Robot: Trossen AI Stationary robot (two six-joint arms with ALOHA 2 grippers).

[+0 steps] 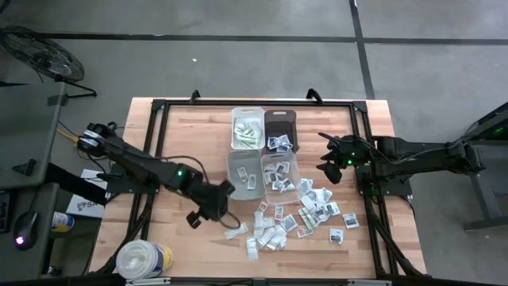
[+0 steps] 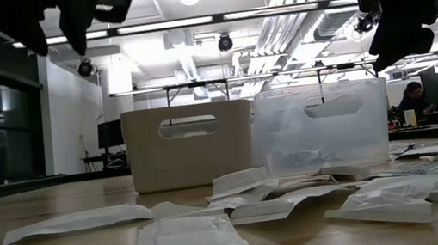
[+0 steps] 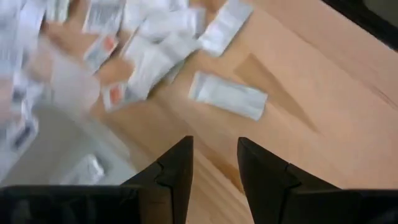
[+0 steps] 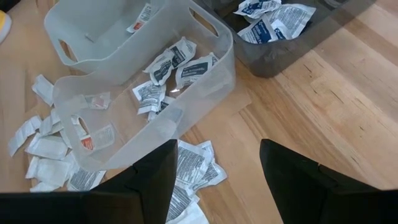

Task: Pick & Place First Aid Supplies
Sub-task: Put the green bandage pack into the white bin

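The first aid supplies are small white paper packets lying loose in a heap (image 1: 298, 216) on the wooden table, near the front right. More of them lie inside the bins. My left gripper (image 1: 214, 208) (image 3: 214, 144) hovers open over bare wood just left of the heap, with nothing between its fingers. A single white packet (image 3: 227, 95) lies flat a little ahead of it. My right gripper (image 1: 328, 164) (image 4: 216, 149) waits open above the table to the right of the bins, over bare wood beside a few printed packets (image 4: 194, 167).
Four small bins stand in a block at the table's middle: a white one (image 1: 248, 127), a dark one (image 1: 280, 129), a grey one and a clear one (image 1: 244, 173) (image 1: 280, 169). A big white round tub (image 1: 143, 258) stands at the front left corner. Bare wood lies left of the bins.
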